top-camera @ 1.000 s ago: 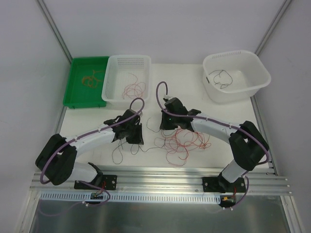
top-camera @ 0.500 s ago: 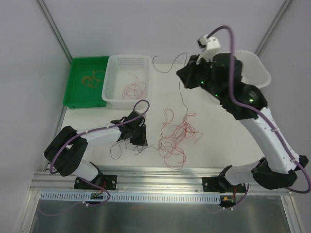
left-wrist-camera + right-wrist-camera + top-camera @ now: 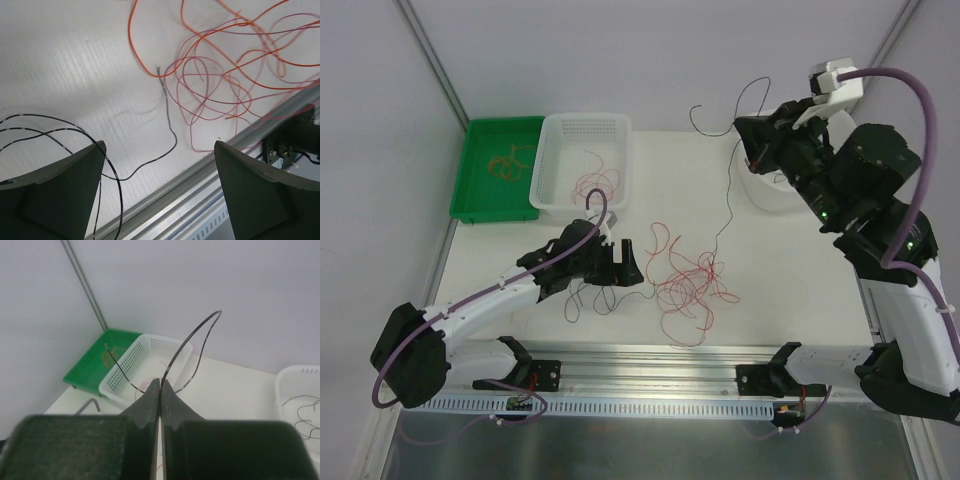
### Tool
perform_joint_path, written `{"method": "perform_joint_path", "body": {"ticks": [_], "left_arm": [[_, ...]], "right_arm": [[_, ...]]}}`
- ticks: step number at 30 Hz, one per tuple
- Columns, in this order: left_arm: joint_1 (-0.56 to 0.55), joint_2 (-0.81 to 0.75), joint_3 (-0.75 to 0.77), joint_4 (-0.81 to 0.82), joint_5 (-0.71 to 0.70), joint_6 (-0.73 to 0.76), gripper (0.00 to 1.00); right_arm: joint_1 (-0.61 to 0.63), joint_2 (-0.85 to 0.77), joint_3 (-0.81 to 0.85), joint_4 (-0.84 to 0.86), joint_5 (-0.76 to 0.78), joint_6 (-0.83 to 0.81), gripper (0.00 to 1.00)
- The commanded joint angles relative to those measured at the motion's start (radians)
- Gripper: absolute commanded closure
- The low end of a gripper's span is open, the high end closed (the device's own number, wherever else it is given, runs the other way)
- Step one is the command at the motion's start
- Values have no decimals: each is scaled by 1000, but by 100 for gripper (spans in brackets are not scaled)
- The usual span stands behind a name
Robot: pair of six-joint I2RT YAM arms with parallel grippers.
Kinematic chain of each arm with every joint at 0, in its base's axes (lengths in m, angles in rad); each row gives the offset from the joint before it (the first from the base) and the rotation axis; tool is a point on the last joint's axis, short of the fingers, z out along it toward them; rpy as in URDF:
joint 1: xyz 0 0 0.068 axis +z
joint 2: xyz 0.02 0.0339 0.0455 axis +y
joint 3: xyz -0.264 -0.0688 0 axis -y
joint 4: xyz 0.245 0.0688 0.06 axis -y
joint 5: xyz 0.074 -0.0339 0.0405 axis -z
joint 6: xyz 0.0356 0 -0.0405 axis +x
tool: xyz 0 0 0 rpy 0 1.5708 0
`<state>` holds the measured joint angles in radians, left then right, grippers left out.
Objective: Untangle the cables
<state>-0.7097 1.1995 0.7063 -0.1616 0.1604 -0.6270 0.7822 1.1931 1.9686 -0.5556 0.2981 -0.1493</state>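
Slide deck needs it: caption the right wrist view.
Shut right jaws pinch a looping black cable aloft; green tray and white basket lie beyond.

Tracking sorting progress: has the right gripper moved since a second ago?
Yes. The right gripper rose from mid-table toward the white tub, lifting a black cable.

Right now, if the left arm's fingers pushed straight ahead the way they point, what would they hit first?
Probably the thin black cable lying on the table between the open left fingers; the red tangle sits just beyond. Depth is hard to judge.
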Motion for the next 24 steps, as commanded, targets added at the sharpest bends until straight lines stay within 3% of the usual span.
{"method": "perform_joint_path", "body": {"ticks": [1,10,14,24], "left_arm": [[-25,-87,24,118,77,56,8],[-122,-86,-5,448,123,191,4],[-152,38,14,583,117,248,3],[-257,366,199,681,97,222,4]], "right_arm": [[-3,16,-56,43,-13,16,99],[-1,11,-125,60,-60,74,99],[-1,5,-139,65,-86,97,99],[-1,-15,-194,91,-120,146,99]]}}
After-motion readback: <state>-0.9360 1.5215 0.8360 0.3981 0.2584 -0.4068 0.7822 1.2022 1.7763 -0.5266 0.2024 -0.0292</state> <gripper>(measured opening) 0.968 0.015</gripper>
